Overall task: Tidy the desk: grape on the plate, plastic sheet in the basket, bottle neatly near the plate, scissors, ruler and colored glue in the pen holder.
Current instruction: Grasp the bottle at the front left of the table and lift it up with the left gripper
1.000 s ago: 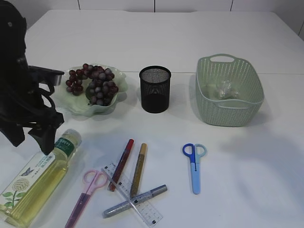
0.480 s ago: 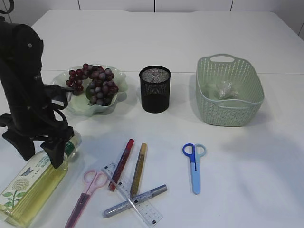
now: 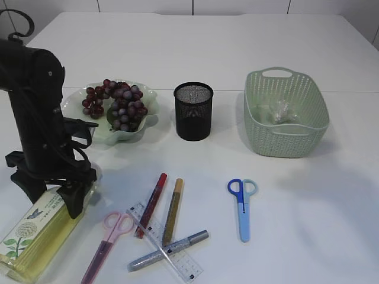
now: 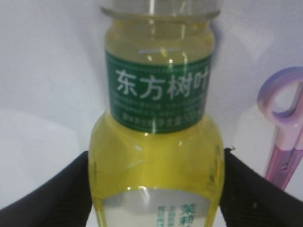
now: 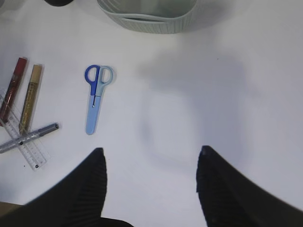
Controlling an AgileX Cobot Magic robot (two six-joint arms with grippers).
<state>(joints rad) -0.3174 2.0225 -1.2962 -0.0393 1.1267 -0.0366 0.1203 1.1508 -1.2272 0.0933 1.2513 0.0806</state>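
White tabletop (image 3: 213,35). Left gripper (image 4: 154,189) spread wide, one finger either side of the lying bottle (image 4: 156,156) below its green neck label; contact unclear. Right gripper (image 5: 151,189) open, empty, high over bare table. Grapes (image 3: 116,103) on plate (image 3: 150,112); pen holder (image 3: 193,111) beside it; blue scissors (image 3: 241,204) near basket (image 3: 286,115).

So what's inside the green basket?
A crumpled clear plastic sheet lies inside the pale green woven basket. Its near wall hides part of the bottom, so anything lying there can't be seen.
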